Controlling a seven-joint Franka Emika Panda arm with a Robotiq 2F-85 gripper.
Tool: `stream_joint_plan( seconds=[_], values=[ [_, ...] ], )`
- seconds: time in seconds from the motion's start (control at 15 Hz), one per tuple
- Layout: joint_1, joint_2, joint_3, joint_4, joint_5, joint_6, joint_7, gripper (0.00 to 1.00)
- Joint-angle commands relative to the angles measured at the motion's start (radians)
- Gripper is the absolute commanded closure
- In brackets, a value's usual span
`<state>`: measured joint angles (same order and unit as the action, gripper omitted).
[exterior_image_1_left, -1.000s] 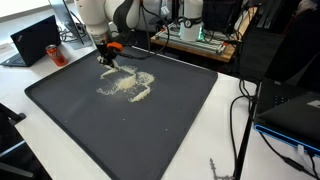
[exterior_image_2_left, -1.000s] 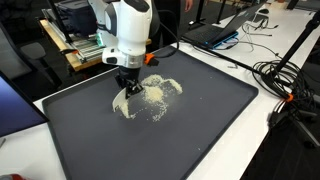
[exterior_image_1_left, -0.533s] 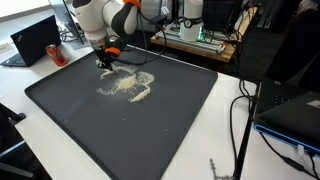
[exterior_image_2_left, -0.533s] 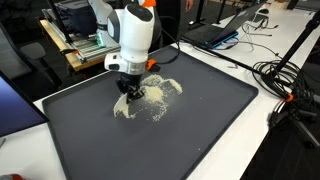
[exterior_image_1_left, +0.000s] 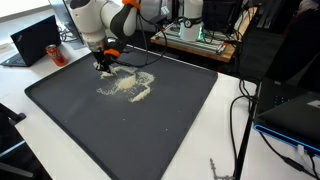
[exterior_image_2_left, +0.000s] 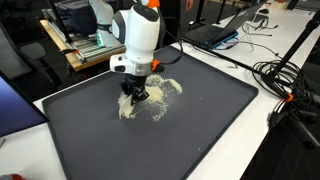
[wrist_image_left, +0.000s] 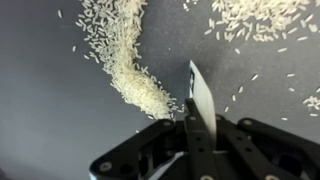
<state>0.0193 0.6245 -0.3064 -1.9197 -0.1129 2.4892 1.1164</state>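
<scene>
A scatter of white rice grains (exterior_image_1_left: 128, 86) (exterior_image_2_left: 155, 98) lies on a wide dark mat (exterior_image_1_left: 150, 130) (exterior_image_2_left: 150, 145). My gripper (exterior_image_1_left: 103, 66) (exterior_image_2_left: 135, 95) is low over the mat at the edge of the rice. It is shut on a thin white card (wrist_image_left: 200, 92), which stands on edge between the fingers. In the wrist view the gripper (wrist_image_left: 200, 118) comes up from the bottom. The card's tip is near the end of a curved ridge of rice (wrist_image_left: 125, 55), and more grains (wrist_image_left: 255, 20) lie at the upper right.
A laptop (exterior_image_1_left: 35, 40) and a red can (exterior_image_1_left: 56, 54) sit beyond one corner of the mat. Another laptop (exterior_image_2_left: 215, 33) lies past the far side. Cables (exterior_image_2_left: 285, 80) (exterior_image_1_left: 240, 115) trail on the white table beside the mat. Shelves of equipment stand behind the arm.
The gripper with the card has slid a short way along the edge of the rice, and the arm's wrist has turned slightly. The grip has not changed.
</scene>
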Motion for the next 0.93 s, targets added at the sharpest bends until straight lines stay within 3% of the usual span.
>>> stream_joint_plan(
  seconds=[0.0, 0.6, 0.87],
  values=[
    [0.0, 0.026, 0.02, 0.047, 0.003, 0.0, -0.022, 0.99],
    [0.055, 0.04, 0.017, 0.091, -0.02, 0.044, -0.004, 0.99],
    [0.066, -0.001, -0.002, 0.056, -0.028, 0.033, -0.004, 0.99]
  ],
)
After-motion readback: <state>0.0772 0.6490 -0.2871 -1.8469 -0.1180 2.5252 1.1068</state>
